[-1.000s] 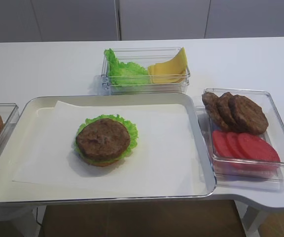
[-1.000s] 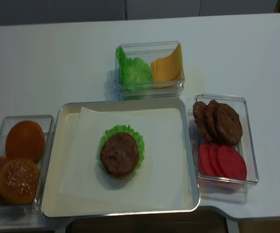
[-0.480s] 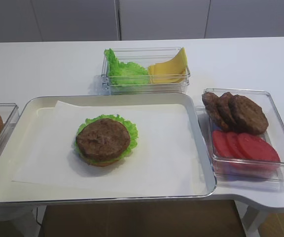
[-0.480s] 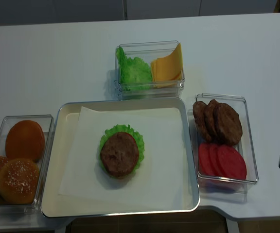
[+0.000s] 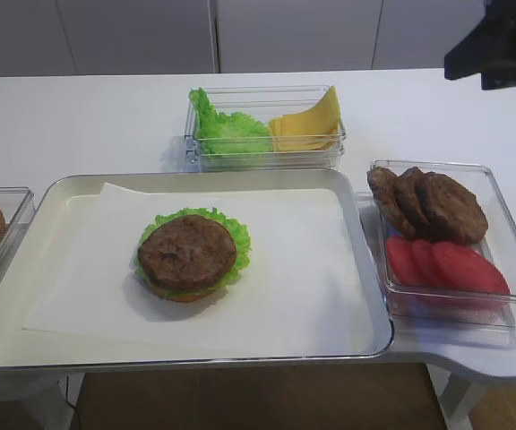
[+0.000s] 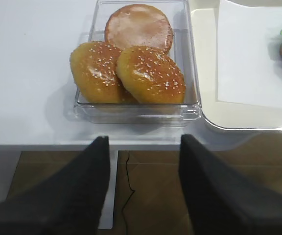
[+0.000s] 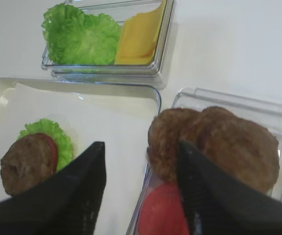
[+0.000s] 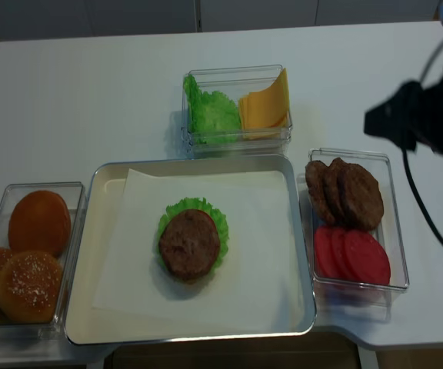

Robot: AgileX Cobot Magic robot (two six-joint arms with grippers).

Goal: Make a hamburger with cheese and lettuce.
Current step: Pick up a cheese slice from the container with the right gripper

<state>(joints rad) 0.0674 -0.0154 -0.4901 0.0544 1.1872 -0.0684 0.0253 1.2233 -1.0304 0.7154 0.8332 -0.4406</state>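
**Right end effector hanging half open and empty above the patty box, cheese not yet taken**

The right end effector (image 7: 141,196) is hanging with its two dark fingers (image 7: 77,196) half open and nothing between them — through the gap its wrist view is showing the edge of the tray (image 7: 153,98) and the clear box of spare patties (image 7: 219,142) with tomato slices (image 7: 163,210) below. The left end effector (image 6: 141,191) is also standing open and empty, off the desk's near-left edge, looking at the bun box (image 6: 136,63).

Moving outward, the hamburger (image 5: 191,253) is sitting on the white paper in the tray (image 5: 365,269), left of centre: bun base, a lettuce (image 5: 238,235) frill around the rim, dark patty on top. No cheese is on it yet, so that looks like the step in hand.

The cheese (image 5: 307,125) is leaning in the right half of the clear box (image 5: 267,159) at the back of the desk (image 5: 79,116), beside loose green leaves (image 5: 227,125); how many slices are stacked there is hard to tell.

A slice is likely handling as light, thin and floppy — apt to bend, and possibly clinging to its neighbour. The raised upper edge, lifted clear of the box wall, seems the sensible place to pinch, gently, so that only one comes away and it is not creasing.
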